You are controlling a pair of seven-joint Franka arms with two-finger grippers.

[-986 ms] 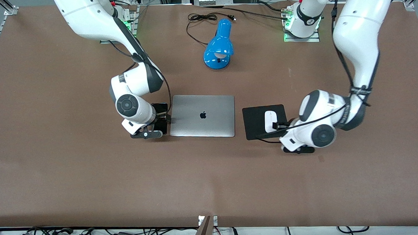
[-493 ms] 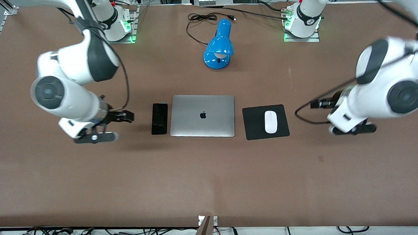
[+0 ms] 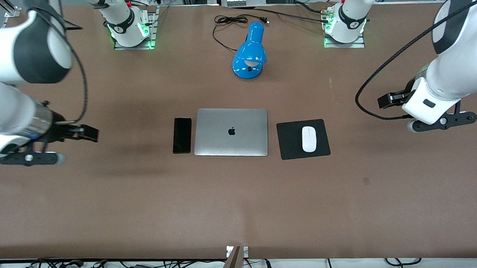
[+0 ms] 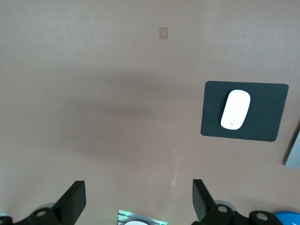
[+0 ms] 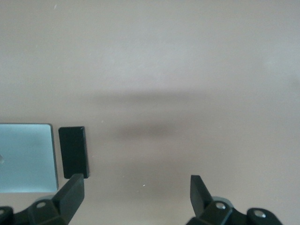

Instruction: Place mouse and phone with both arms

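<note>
Change: across the last second we have lifted both arms off their items and swung them out to the edges of the front view; a second ago each tool sat right at its item.
Phone: lies flat on the desk, left of centre, just beside the closed laptop.
Mouse: rests on the black mouse pad, right of centre.
Meaning: we judge both placements done; only the retreat remains.
Left tool: at the right edge of the frame, up over bare desk, fingers spread wide and empty.
Right tool: at the left edge, over bare desk, fingers spread wide and empty.
Pose: both wrists raised, tools pointing nearly straight down at the desk.
Lamp: blue, top centre, untouched.
</note>
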